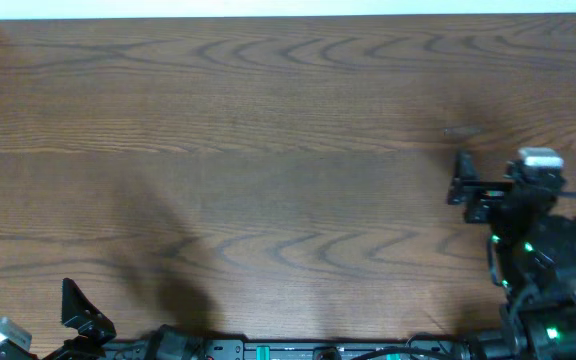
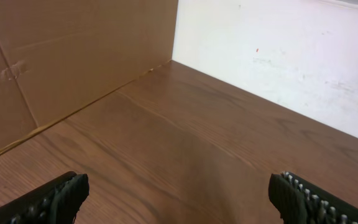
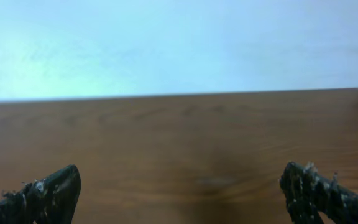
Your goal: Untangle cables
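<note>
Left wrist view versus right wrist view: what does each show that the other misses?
Only the left wrist view: a cardboard panel bordering the table, and the left gripper, open. Only the right wrist view: the right gripper, open, its fingers flecked with pale specks. Both: the wooden table, a white wall behind it, and no cables in sight.

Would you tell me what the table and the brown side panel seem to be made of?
The table looks like wood or wood-grain laminate, matte brown, judging by its arched grain lines. The side panel looks like plain cardboard: flat dull tan, with a crease and a small dent.
</note>
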Available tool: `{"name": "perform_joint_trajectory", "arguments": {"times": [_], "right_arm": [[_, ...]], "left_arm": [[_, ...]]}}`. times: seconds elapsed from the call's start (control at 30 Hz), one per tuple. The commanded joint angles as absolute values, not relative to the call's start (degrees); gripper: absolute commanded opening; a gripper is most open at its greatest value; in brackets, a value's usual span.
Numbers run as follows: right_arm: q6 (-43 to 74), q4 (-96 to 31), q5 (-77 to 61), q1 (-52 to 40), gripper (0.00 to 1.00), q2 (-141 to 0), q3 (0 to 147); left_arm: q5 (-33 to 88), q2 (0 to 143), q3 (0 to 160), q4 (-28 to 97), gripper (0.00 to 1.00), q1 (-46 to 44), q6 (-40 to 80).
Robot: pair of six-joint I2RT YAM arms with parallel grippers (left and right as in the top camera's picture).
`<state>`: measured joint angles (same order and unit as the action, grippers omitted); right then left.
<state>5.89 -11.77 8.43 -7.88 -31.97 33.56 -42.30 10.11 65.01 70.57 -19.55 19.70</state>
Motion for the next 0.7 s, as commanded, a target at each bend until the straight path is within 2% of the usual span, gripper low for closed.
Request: {"name": "perform_joint_trajectory", "arguments": {"times": [0.0, 0.3, 0.67], "right_arm": [[6.37, -12.82, 7.62, -4.21, 0.99, -26.94, 33.08], [6.35, -23.94, 6.96, -0.05, 0.99, -13.87, 33.08], [6.37, -36.49, 5.17, 3.92, 0.99, -8.93, 33.04]], "left_arm": [[-42.63, 10.02, 64.84, 70.74, 0.98, -19.31, 20.25], [-42.63, 10.02, 64.84, 70.74, 0.98, -19.31, 20.25], [-42.63, 10.02, 64.84, 70.74, 0.98, -19.31, 20.25]]}}
